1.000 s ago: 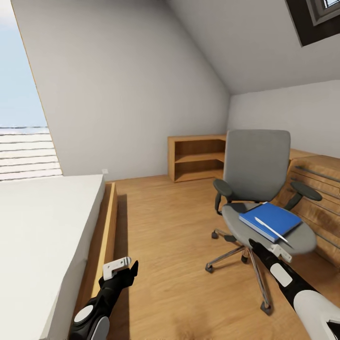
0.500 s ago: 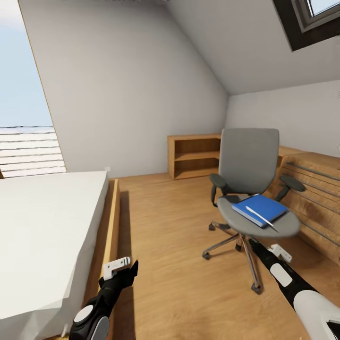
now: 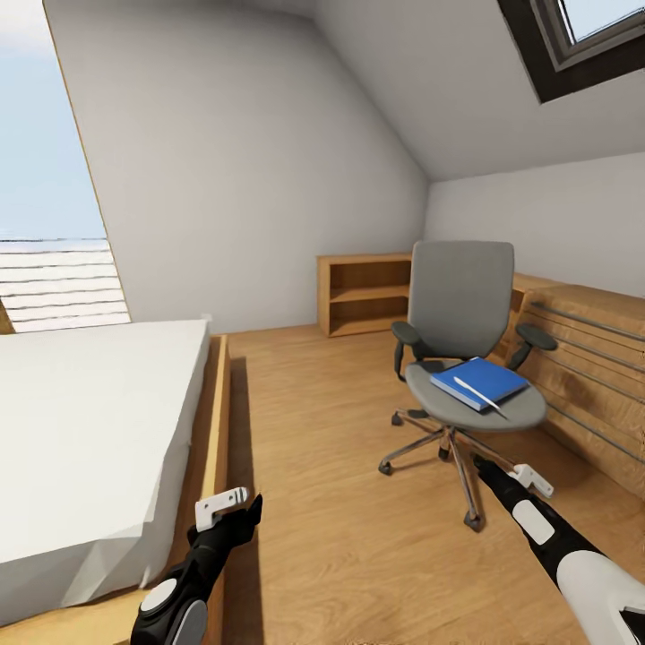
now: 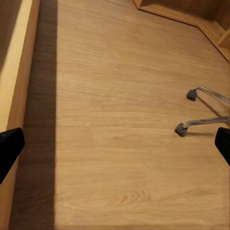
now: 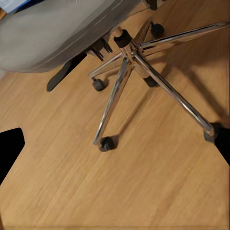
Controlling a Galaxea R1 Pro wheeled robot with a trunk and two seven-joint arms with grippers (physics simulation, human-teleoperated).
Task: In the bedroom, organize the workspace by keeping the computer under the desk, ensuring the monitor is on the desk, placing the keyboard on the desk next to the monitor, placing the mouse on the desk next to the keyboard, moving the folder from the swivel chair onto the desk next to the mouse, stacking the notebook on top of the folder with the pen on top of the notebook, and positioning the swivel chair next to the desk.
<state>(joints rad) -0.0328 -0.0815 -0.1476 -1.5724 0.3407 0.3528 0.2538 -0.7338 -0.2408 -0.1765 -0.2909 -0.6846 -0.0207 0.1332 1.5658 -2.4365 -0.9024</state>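
Both grippers — left [image 3: 235,507], right [image 3: 530,480] — hang wide open and empty, presumably since the folder [image 3: 478,382] sits on the swivel chair [image 3: 461,354].

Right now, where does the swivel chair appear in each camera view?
Head view: swivel chair stands right of centre, with the blue folder on its seat.
Left wrist view: two chrome legs with casters at the edge.
Right wrist view: seat underside and star base.
Shared landmark: the wooden floor.

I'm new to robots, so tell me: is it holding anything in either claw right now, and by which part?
Nothing is held. The left gripper and right gripper are both open over bare wooden floor.
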